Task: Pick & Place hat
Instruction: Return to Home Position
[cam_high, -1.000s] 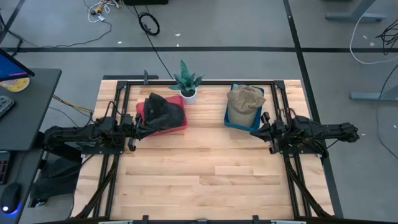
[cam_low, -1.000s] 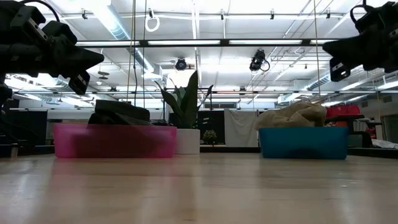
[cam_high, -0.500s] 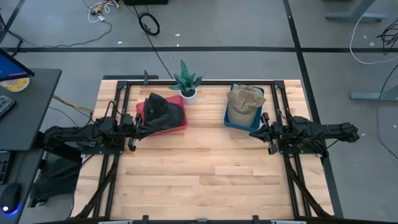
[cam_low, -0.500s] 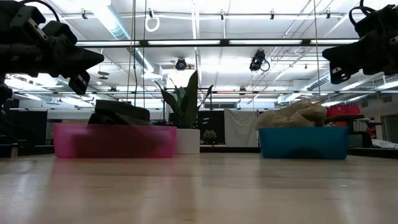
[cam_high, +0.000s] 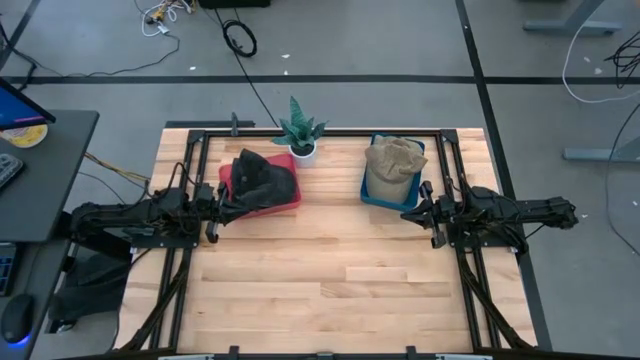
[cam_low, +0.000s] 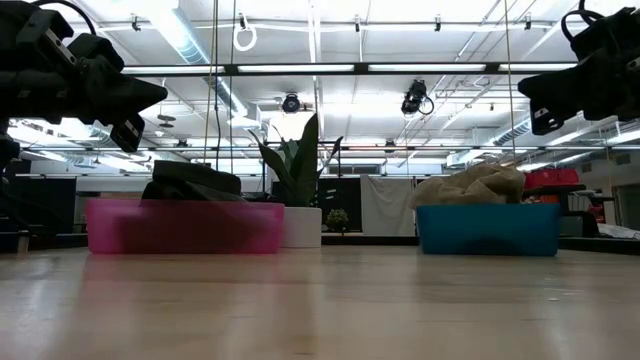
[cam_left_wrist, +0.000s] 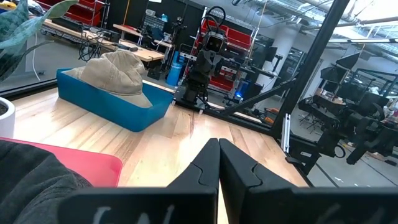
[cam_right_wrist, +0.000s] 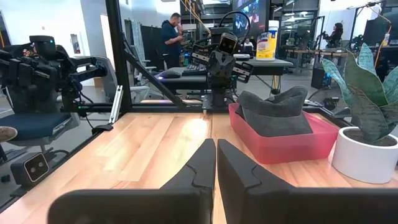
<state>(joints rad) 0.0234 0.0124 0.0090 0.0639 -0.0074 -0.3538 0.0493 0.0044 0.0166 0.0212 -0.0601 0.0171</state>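
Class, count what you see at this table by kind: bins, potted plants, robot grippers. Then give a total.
Bins: 2 (red bin, blue bin)
Potted plant: 1
Grippers: 2 (left gripper, right gripper)
Total: 5

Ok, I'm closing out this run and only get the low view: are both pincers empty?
Observer: The left wrist view shows the left pincer shut, holding nothing.
Operator: And the right one?
Observer: Its wrist view shows the right pincer shut and empty too.
Operator: Any cap left out on the wood?
Observer: From above, the table carries only the red bin, the blue bin and a potted plant between them.
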